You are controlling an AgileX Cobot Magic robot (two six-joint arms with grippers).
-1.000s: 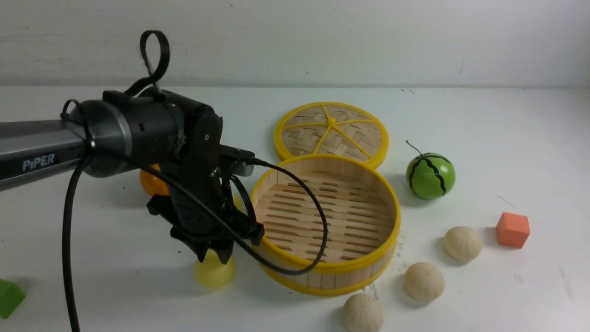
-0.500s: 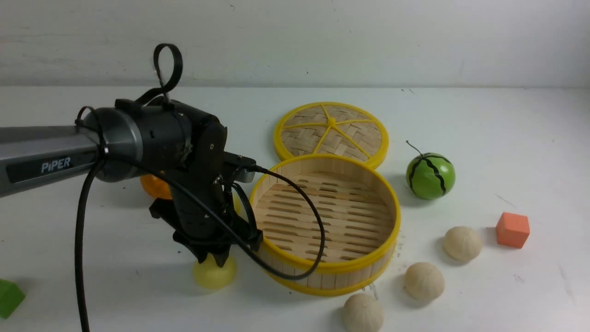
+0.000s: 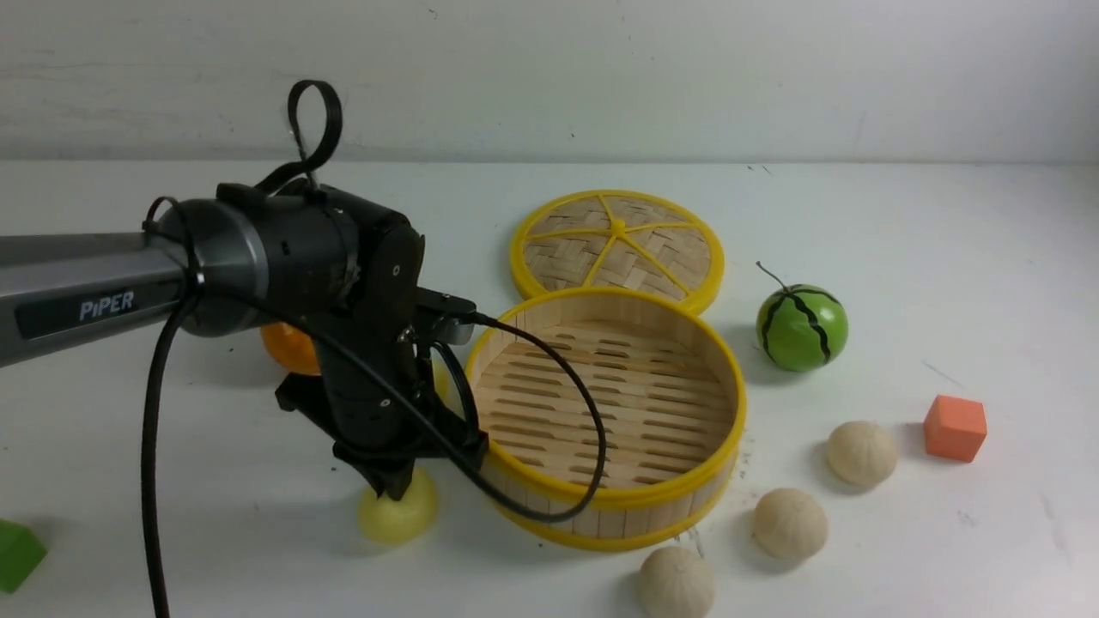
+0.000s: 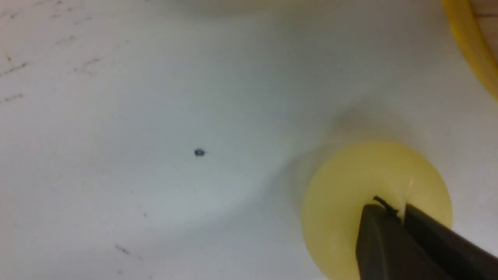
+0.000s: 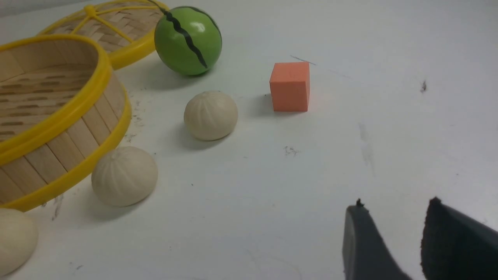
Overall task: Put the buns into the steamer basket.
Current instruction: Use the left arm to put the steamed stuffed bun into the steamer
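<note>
The pale yellow bun is sitting on the white table, just beside the near-left wall of the steamer basket and outside it. The left gripper is bearing down on its crown. A second ago its fingers were standing apart over the bun, and now they are pressing together. They are apparently pinching a small fold of the soft top, though the left wrist view is too close and blurred to show how much they are catching. The grasp is closing, so a lift over the rim is looking like the next step, and so thin a pinch may be prone to slipping off the smooth, waxy dome. The basket, upright bamboo slats between glossy yellow hoops, is standing empty on its slotted floor. Three pleated buns, matte cream and finely ribbed, are waiting along its right side. The right gripper is hovering over bare table with fingers spread, holding nothing.
</note>
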